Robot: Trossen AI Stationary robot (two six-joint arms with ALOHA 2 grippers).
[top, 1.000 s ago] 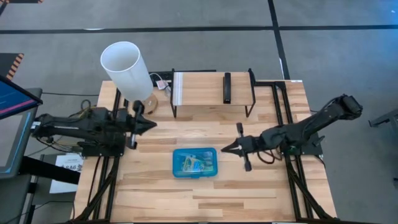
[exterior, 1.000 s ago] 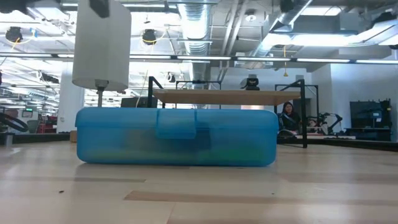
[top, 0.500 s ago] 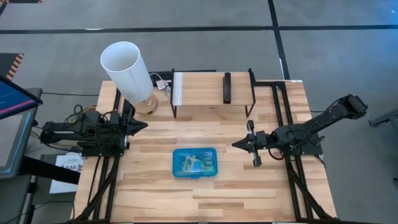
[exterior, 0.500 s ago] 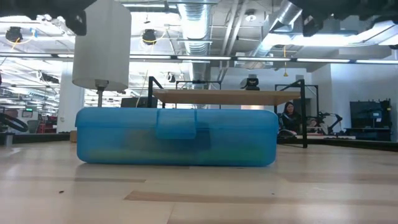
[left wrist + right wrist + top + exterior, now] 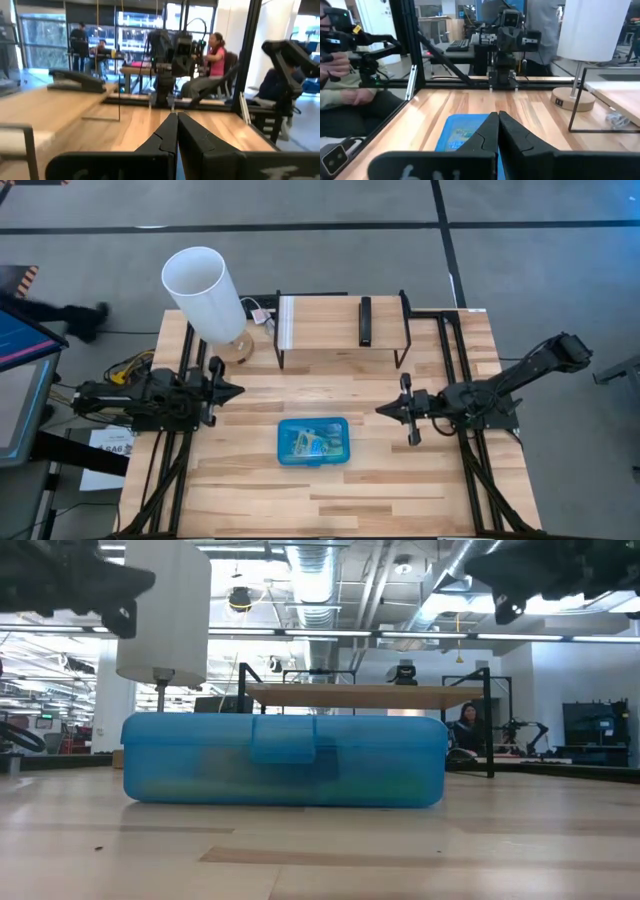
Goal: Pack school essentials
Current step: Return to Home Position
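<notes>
Packing looks done: the blue case (image 5: pixel 284 442) sits shut at lower centre, stationery (image 5: pixel 312 442) inside; left gripper (image 5: pixel 238 391) and right gripper (image 5: pixel 379 411), both clenched empty, flank it well apart; only homing remains, I'd say

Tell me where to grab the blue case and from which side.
Grip the case across its two long walls, beside the latch, coming straight down. It lies flat and shut, long side across the table, so that narrower span is probably the easiest to close over.
</notes>
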